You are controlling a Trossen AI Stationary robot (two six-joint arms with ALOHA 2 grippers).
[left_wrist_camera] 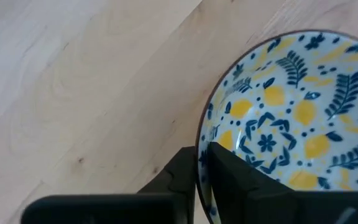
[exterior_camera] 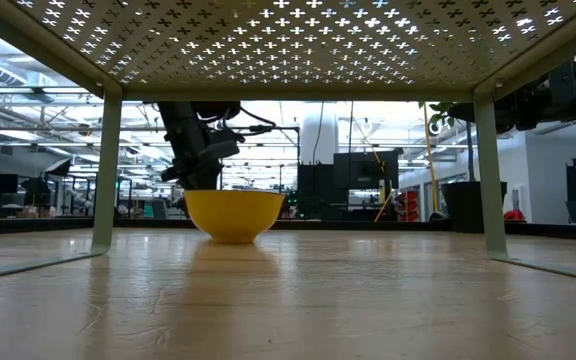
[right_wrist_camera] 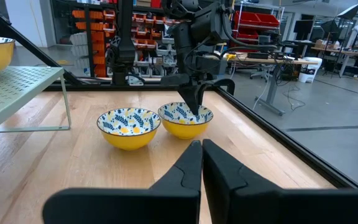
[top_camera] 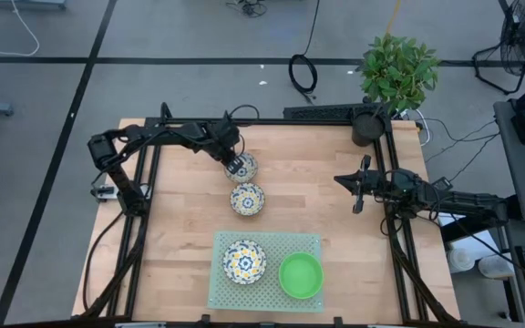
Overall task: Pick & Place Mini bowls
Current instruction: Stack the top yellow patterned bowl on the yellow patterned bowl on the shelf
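Perforated pale-green mat (top_camera: 267, 244) lies on the near part of the wooden desk (top_camera: 180, 246), raised on thin legs as the low view shows, and it carries two of the mini bowls: a floral bowl (top_camera: 243, 261) on its left half and a plain green bowl (top_camera: 300, 275) on its right half, near each other but apart. Farther back on the desk, left of its middle, stand two more patterned bowls, white inside with blue leaves and yellow spots and yellow outside: the farther one (top_camera: 241, 167) is just behind the nearer one, the two touching in the right wrist view. Reaching in from the left edge, the left arm bends over that farther bowl, and the left pincer (top_camera: 236, 165) is clamped on its rim, one dark finger (left_wrist_camera: 241, 183) inside the bowl and the other outside it, as the left wrist view shows. The bowl still rests on the desk in the right wrist view. Over at the right side, the right arm waits above the desk edge, well apart from every bowl, its right pincer (right_wrist_camera: 201, 163) closed on nothing, fingers pressed together. A potted plant (top_camera: 396, 71) stands at the far right corner.
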